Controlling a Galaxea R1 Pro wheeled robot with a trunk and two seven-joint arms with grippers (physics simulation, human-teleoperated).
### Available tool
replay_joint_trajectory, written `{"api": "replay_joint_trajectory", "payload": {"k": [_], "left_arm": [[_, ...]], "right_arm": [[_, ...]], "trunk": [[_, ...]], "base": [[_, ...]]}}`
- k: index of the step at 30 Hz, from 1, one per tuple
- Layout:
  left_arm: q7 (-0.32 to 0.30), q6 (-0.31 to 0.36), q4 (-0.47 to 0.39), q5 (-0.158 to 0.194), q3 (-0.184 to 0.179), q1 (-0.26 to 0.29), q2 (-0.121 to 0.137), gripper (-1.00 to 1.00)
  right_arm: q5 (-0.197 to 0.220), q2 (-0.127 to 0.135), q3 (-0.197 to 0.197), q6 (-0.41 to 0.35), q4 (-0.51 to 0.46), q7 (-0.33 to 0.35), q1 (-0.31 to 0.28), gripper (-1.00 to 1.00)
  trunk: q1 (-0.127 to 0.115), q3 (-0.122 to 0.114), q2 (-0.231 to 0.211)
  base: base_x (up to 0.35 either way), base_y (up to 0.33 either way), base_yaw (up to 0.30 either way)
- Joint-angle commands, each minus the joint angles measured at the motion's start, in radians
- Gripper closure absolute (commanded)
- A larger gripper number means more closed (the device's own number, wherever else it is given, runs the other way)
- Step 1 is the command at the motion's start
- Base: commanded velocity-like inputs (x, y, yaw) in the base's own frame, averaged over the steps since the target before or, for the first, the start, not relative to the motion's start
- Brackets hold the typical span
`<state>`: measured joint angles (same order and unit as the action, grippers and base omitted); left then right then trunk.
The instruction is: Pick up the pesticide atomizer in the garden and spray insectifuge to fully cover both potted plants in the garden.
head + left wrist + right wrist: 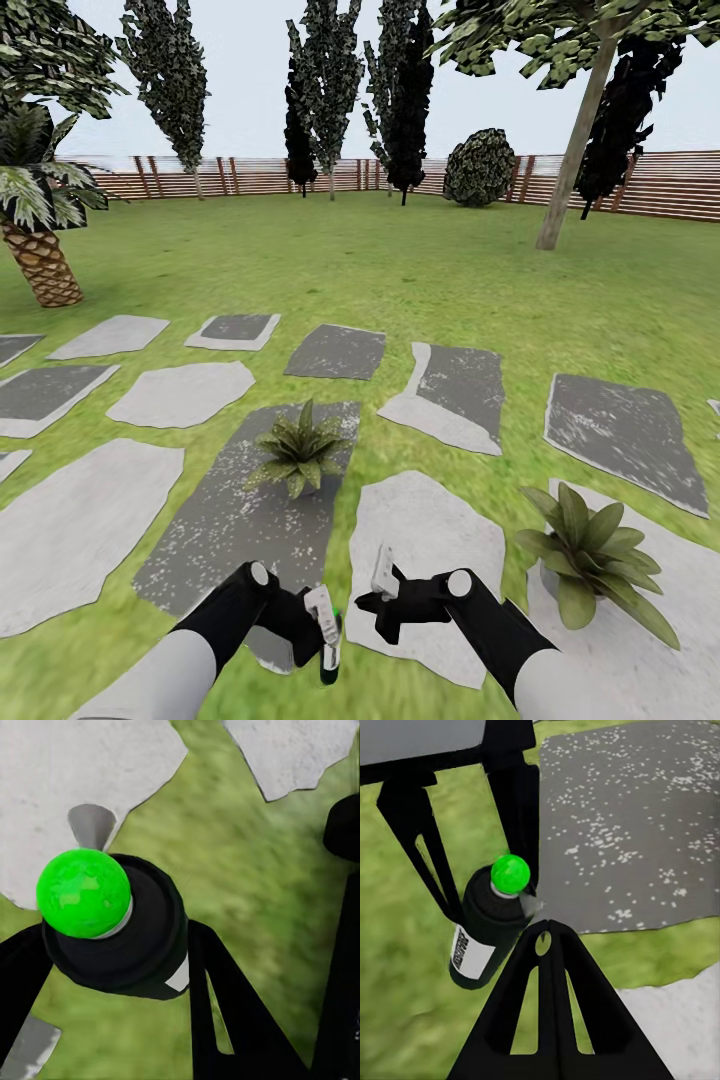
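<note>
The pesticide atomizer was held pinched between the left gripper's fingers, low over the grass. Just beside it, the right gripper's fingers were pressed together, empty. 2 potted plants were seen on the stepping stones ahead.

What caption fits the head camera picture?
Left hand holds the pesticide atomizer above stepping stones, two potted plants ahead.

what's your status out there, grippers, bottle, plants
Left gripper shut on atomizer. Right gripper shut, empty. Plants ahead on the stones, unobstructed.
</note>
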<state>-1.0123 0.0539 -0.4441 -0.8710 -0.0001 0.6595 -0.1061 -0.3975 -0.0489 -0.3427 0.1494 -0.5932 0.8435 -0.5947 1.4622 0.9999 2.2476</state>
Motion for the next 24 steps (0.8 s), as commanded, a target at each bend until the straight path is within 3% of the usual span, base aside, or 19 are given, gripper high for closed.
{"api": "replay_joint_trajectory", "payload": {"k": [1, 4, 18, 19, 22, 24], "left_arm": [[-0.005, -0.001, 0.002, 0.004, -0.001, 0.0, -0.002, 1.0], [-0.004, -0.012, 0.015, 0.019, -0.001, 0.0, -0.004, 1.0], [-0.002, -0.016, 0.016, 0.022, 0.002, 0.0, -0.015, 1.0], [-0.002, -0.016, 0.016, 0.026, 0.003, 0.0, -0.015, 1.0], [-0.002, -0.018, 0.017, 0.081, 0.002, 0.0, -0.014, 1.0], [-0.002, -0.018, 0.017, 0.091, 0.002, 0.0, -0.014, 1.0]], "right_arm": [[-0.011, 0.0, 0.001, 0.009, 0.0, 0.0, 0.0, 1.0], [-0.011, 0.0, 0.001, 0.009, 0.0, 0.0, 0.0, 1.0], [-0.011, 0.0, 0.001, 0.009, 0.0, 0.0, 0.0, 1.0], [-0.011, 0.0, 0.001, 0.009, 0.0, 0.0, 0.0, 1.0], [-0.011, 0.0, 0.001, 0.009, 0.0, 0.0, 0.0, 1.0], [-0.011, 0.0, 0.001, 0.009, 0.0, 0.0, 0.0, 1.0]], "trunk": [[0.0, 0.001, 0.0], [0.0, 0.001, 0.0], [0.0, 0.001, 0.0], [0.0, 0.001, 0.0], [0.0, 0.001, 0.0], [0.0, 0.001, 0.0]], "base": [[0.0, 0.0, 0.0], [0.0, 0.0, 0.0], [0.0, 0.0, 0.0], [0.0, 0.0, 0.0], [0.0, 0.0, 0.0], [0.0, 0.0, 0.0]]}}
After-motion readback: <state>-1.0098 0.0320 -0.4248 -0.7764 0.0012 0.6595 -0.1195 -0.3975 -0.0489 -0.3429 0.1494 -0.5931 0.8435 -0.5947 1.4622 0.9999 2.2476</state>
